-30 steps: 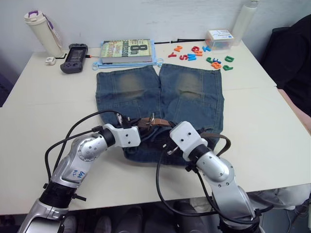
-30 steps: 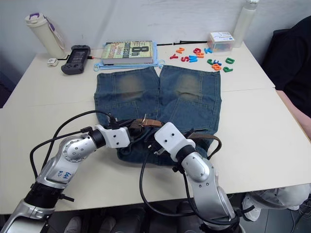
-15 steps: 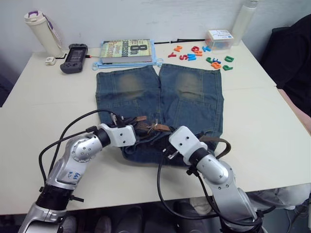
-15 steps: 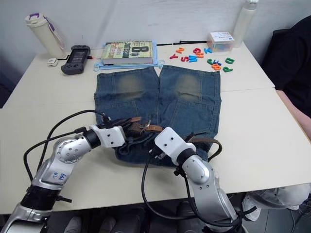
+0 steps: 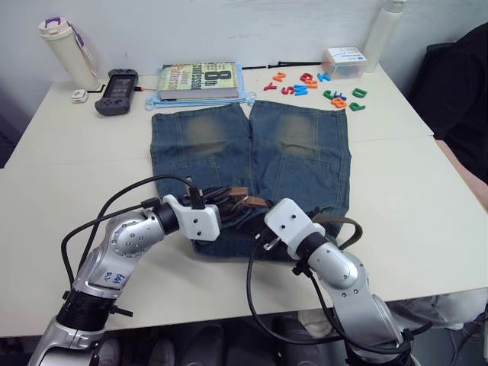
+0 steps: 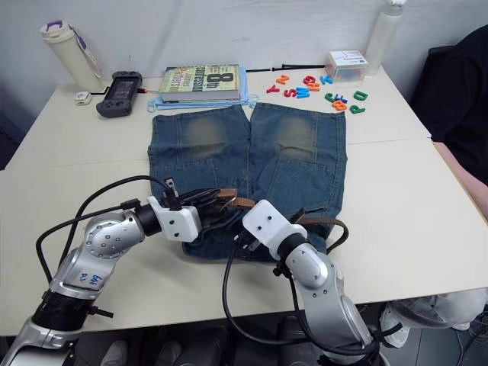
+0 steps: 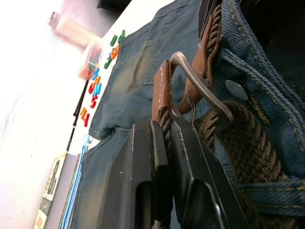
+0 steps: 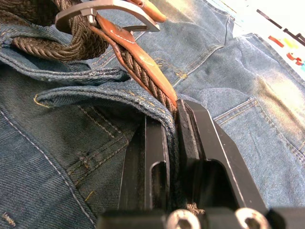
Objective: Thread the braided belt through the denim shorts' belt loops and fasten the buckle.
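The denim shorts lay flat on the desk, legs pointing away from me and waistband nearest me. The braided belt ran along that waistband, with the buckle near its middle and a free length arching off the shorts' right side.

My left tool was clenched on the belt just behind its leather tip. My right tool was clenched on the braided strap together with a fold of waistband denim, close to the tan leather that holds the buckle.

Handling, as I judged it:
- The braid was soft and limp. It would sag and twist when unsupported, so a hold close to the working end suited it best.
- The leather tip was stiffer and the better part to steer through the buckle frame.
- The metal buckle was rigid and smooth; a hold on the leather just behind it was likely to be more secure than one on the frame.
- The denim was pliable and bunched easily, so it could be dragged along with the strap.

Hard to make out: not all the belt loops were distinguishable, since both wrists covered the waistband. I could not tell how many loops the belt had passed, nor whether the prong was seated.
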`<state>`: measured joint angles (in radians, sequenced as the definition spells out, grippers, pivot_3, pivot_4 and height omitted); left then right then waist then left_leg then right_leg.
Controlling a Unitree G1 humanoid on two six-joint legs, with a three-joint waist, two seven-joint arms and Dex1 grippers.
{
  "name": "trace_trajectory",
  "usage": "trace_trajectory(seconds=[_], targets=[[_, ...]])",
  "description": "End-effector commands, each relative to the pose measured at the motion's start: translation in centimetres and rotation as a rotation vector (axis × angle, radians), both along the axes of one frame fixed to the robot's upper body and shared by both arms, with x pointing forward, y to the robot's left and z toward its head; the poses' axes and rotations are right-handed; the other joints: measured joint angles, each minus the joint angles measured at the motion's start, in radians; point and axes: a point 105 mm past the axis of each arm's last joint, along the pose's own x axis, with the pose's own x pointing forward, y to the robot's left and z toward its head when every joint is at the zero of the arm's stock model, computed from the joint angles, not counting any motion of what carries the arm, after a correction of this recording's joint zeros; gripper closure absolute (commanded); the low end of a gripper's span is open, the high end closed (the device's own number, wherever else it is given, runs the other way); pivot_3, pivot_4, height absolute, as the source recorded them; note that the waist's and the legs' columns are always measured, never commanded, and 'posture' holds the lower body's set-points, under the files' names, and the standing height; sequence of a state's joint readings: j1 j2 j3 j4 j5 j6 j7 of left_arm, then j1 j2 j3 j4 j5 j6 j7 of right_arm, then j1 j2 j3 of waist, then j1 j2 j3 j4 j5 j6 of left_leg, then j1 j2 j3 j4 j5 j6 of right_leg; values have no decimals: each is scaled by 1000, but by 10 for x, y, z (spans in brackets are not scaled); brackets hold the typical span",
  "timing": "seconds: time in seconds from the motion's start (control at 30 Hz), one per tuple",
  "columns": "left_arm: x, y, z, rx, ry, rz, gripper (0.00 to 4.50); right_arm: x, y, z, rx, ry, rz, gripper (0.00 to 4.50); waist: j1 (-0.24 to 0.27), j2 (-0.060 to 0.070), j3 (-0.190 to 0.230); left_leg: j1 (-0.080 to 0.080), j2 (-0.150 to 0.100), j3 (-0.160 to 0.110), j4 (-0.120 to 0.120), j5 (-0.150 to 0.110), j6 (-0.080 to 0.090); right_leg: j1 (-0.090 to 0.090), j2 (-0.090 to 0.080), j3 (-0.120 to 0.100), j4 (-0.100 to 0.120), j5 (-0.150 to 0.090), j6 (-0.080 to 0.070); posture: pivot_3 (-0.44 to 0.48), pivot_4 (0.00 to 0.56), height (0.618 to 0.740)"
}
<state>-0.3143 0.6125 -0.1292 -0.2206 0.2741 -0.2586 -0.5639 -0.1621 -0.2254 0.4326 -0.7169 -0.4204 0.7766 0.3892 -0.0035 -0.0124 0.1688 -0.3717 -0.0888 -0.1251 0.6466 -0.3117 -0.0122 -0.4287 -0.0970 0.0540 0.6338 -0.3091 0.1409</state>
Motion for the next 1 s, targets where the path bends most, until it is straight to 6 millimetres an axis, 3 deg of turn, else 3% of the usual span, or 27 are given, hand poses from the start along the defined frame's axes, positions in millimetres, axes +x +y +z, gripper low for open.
trace_trajectory(seconds=[0.03,0.5,0.83,1.0], targets=[[-2,3,4,-18,10,1,4500,-3,3,13,36,-45,4,4464,0,0,0,0,0,0,0,0,0,0,0,0,0,0,0,0,150,740],[-2,11,-4,38,51,18,4500,-3,3,18,37,-67,6,4464,-1,0,0,0,0,0,0,0,0,0,0,0,0,0,0,0,150,740],[0,-6,0,44,38,-32,4500,-1,8,13,-160,-120,52,4464,0,0,0,0,0,0,0,0,0,0,0,0,0,0,0,0,150,740],[0,-17,-2,43,34,-68,4500,0,8,13,-174,-121,49,4464,0,0,0,0,0,0,0,0,0,0,0,0,0,0,0,0,150,740]])
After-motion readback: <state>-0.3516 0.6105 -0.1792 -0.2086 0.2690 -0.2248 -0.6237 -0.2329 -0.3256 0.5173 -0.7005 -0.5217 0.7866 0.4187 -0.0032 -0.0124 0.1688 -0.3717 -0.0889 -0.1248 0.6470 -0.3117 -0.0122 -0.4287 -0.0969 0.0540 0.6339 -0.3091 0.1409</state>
